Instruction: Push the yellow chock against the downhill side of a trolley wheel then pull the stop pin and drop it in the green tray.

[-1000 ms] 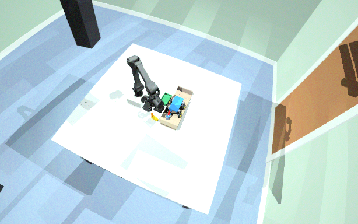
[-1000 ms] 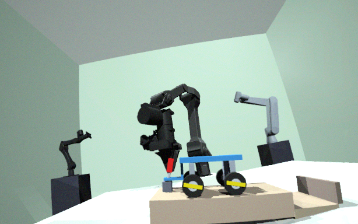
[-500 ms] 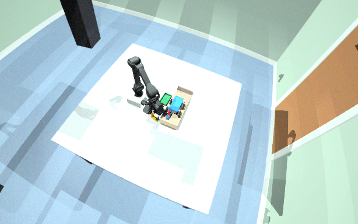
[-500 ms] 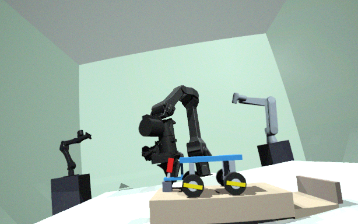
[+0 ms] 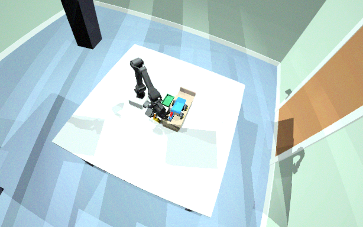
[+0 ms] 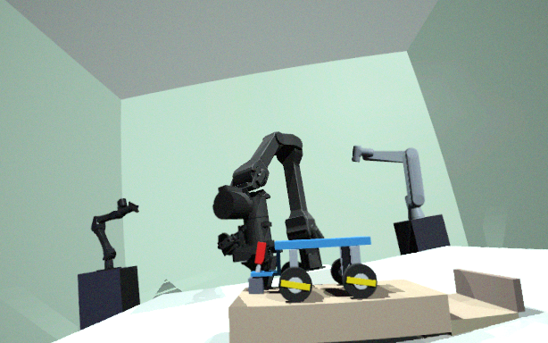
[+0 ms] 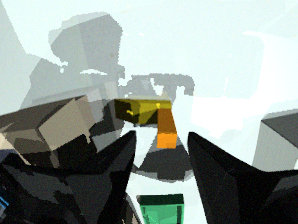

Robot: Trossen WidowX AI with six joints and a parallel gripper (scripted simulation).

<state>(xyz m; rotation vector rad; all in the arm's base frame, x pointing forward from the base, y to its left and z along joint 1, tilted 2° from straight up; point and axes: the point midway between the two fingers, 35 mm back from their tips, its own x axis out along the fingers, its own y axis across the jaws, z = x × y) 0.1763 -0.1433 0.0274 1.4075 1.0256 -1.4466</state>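
The yellow chock [image 5: 157, 120] [image 7: 142, 111] stands on the table beside the ramp's uphill end, its orange handle [image 7: 166, 140] toward my fingers. My gripper [image 7: 161, 136] is partly open and empty; in the wrist view the handle shows between the fingertips. I cannot tell the remaining height. The blue trolley [image 5: 178, 105] [image 6: 322, 242] stands on the ramp [image 6: 339, 319] [image 7: 65, 122]. The red-headed stop pin [image 5: 171, 114] [image 6: 260, 253] is upright at its uphill end. The green tray [image 5: 168, 100] [image 7: 170, 212] lies beside the ramp. The chock is hidden in the exterior view.
A low end wall [image 5: 188, 91] [image 6: 486, 290] closes the ramp's downhill end. The arm's wrist is close beside the pin and the uphill end of the ramp. A pale grey block [image 5: 136, 103] [image 7: 280, 145] stands by the arm's base, on the other side from the ramp.
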